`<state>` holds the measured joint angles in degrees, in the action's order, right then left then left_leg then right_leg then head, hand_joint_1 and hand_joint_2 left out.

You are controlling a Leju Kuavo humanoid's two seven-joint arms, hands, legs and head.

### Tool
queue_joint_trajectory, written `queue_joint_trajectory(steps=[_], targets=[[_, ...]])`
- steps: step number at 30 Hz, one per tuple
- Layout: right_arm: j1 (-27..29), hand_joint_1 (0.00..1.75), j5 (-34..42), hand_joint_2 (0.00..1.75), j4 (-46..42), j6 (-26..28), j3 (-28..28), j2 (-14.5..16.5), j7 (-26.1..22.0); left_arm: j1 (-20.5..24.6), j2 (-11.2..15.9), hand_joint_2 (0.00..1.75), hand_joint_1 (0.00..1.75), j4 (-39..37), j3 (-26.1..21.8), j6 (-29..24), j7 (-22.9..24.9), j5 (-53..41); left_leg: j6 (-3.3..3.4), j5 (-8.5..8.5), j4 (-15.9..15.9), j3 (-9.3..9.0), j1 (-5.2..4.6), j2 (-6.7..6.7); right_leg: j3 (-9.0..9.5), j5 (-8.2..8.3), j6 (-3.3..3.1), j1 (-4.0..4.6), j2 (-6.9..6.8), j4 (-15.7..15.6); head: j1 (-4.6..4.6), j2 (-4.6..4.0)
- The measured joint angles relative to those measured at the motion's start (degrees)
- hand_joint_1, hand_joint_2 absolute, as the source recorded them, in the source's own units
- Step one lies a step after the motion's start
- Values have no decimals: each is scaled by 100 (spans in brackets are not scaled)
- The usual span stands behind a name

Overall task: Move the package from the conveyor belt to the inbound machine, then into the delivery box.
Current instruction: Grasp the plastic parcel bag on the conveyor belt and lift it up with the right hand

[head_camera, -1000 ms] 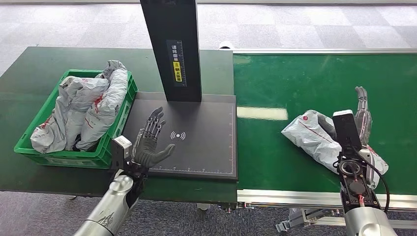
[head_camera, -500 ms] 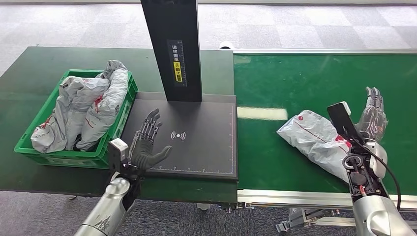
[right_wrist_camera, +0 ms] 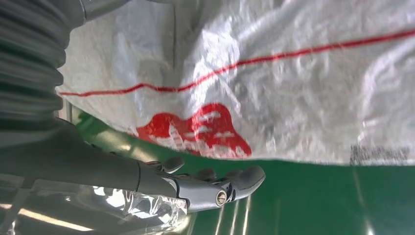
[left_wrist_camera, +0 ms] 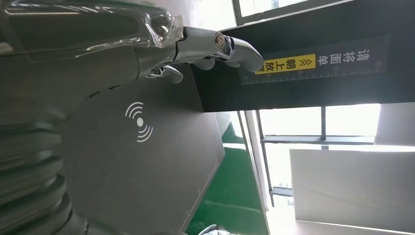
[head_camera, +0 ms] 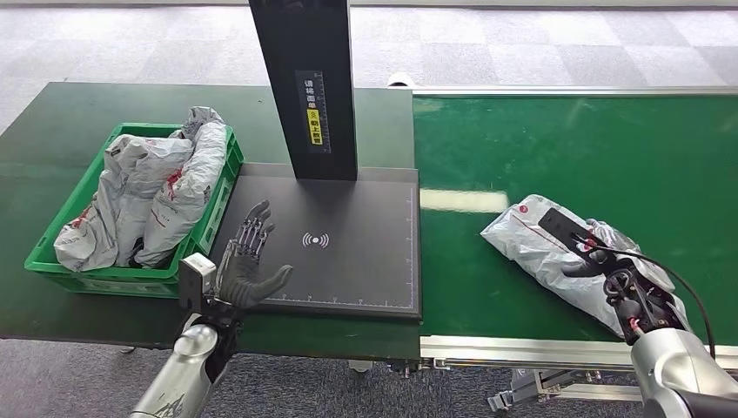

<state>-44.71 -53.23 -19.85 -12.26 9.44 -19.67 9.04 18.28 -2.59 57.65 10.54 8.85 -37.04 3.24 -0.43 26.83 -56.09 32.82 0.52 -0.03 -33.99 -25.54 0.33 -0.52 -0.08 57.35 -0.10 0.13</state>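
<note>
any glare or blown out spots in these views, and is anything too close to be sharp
Head view: a bright glare strip lies on the conveyor belt beside the package. Left wrist view: the windows are blown out white, and the left hand is soft. Right wrist view: bright glare on the hand's plastic wrap and the belt, right hand slightly blurred.

A parcel-sorting station, likely a logistics test hall: a green conveyor belt runs beside a black scanner pad with a tall post (a yellow label on it), and left of the pad a green crate holds bagged parcels.
</note>
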Motion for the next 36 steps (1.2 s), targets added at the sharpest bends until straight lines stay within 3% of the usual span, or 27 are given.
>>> queue_joint_trajectory(steps=[3, 10, 32, 34, 35, 36], targets=[[-34, 0, -1, 175, 83, -518, 32, 30, 33, 6, -11, 175, 0, -1, -6, -10, 20, -41, 0, 0, 0, -1, 0, 0, 0, 0, 0, 0, 0, 0, 0, 0], [-172, 0, -193, 175, 217, -1057, 189, 111, -59, 83, -21, 175, 0, -38, -47, -48, 92, -71, 0, -1, 0, -4, 1, 1, 1, 1, 0, 1, 2, 0, 0, 0], [-239, 0, -216, 175, 333, -1104, 325, 165, -74, 94, -21, 175, 0, -40, -58, -48, 102, -70, 0, -1, -1, -4, 0, 0, 2, 1, 0, 0, 1, 0, -1, 0], [-240, 12, -218, 175, 339, -1109, 327, 166, -81, 94, -21, 175, 0, -40, -60, -50, 103, -71, 0, -1, -1, -4, 0, 0, 2, 1, 0, 0, 1, 0, 0, 0], [-241, 36, -222, 175, 341, -1122, 328, 166, -90, 94, -21, 175, 0, -40, -61, -52, 106, -70, 0, -1, -1, -4, 0, 0, 2, 1, 0, 0, 1, 0, 0, 0], [-243, 75, -230, 175, 342, -1142, 330, 166, -102, 93, -21, 175, 0, -40, -62, -56, 110, -70, 0, -1, -1, -4, 0, 0, 3, 1, 0, 0, 1, 0, 0, 0]])
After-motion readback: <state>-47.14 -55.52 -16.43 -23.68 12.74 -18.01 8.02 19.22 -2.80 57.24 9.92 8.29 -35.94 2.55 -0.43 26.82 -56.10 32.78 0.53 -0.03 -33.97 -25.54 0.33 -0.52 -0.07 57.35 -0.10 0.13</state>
